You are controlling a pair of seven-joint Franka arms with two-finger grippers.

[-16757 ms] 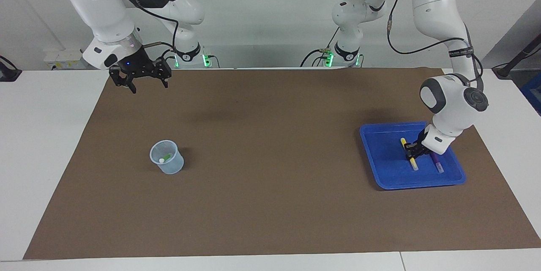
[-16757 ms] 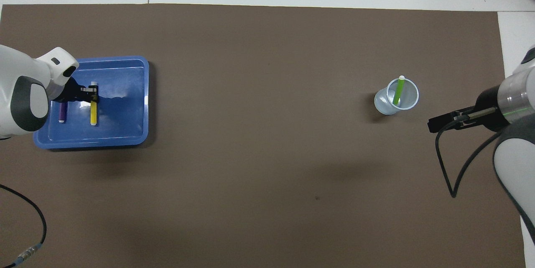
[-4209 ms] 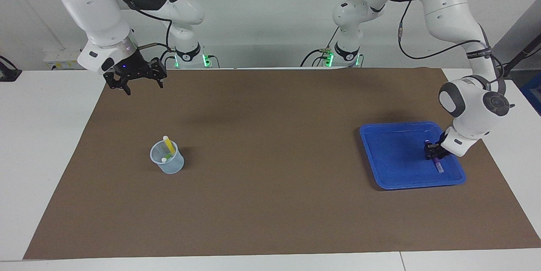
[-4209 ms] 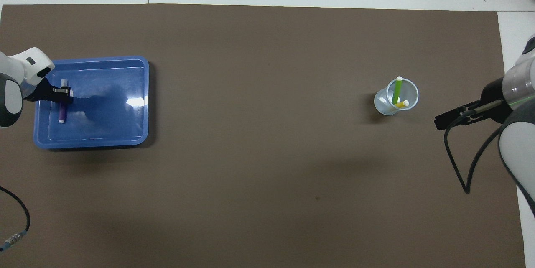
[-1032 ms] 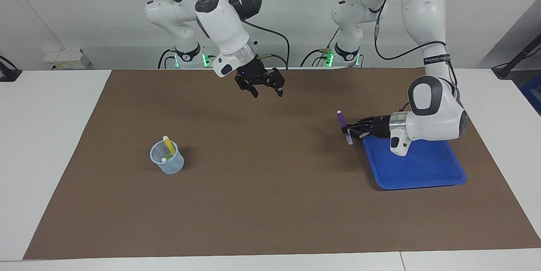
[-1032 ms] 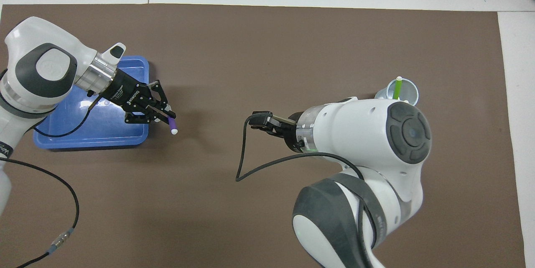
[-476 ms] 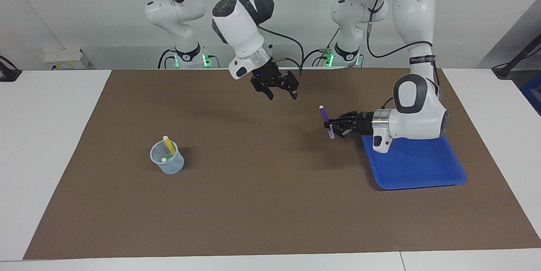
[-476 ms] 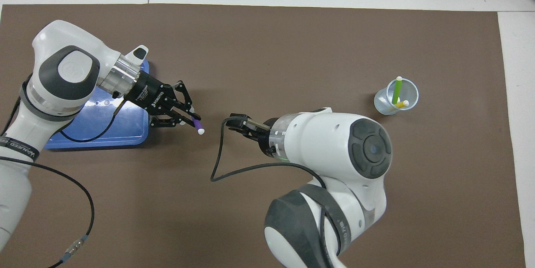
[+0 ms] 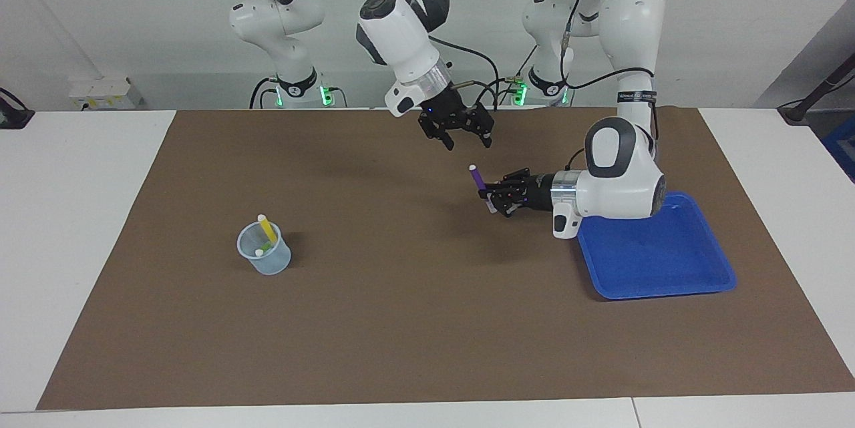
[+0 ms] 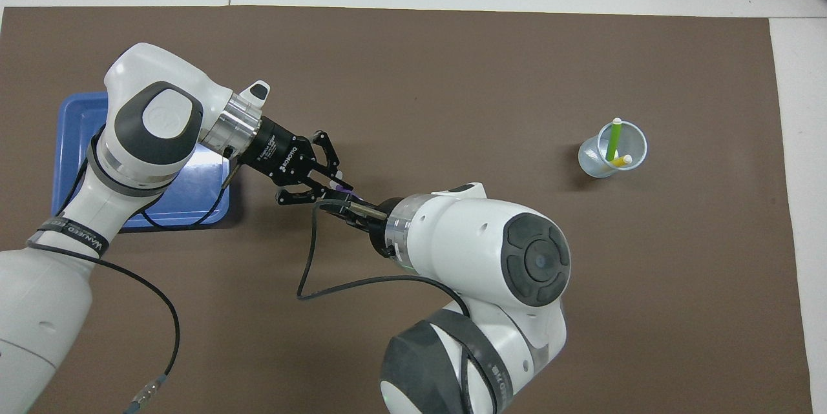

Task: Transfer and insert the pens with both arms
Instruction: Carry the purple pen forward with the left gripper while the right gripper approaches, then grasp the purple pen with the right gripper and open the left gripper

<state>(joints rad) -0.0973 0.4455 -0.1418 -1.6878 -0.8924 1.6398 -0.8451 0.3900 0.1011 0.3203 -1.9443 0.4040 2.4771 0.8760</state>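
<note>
My left gripper (image 9: 493,195) is shut on the purple pen (image 9: 477,179) and holds it nearly upright in the air, pale tip up, over the brown mat beside the blue tray (image 9: 658,261). My right gripper (image 9: 467,143) hangs open just above the pen's top, apart from it. Seen from overhead, the right wrist covers most of the purple pen (image 10: 340,188) in front of the left gripper (image 10: 333,185). The yellow pen (image 9: 266,228) and the green pen (image 10: 614,138) stand in the clear cup (image 9: 264,256) toward the right arm's end.
The blue tray (image 10: 77,123) lies on the mat toward the left arm's end, partly under the left arm. A brown mat (image 9: 401,321) covers most of the white table. A black cable (image 10: 323,272) loops from the right wrist.
The left gripper has carried the purple pen farther from the tray toward the table's middle. The right gripper has swung toward it and now hangs above the pen's tip.
</note>
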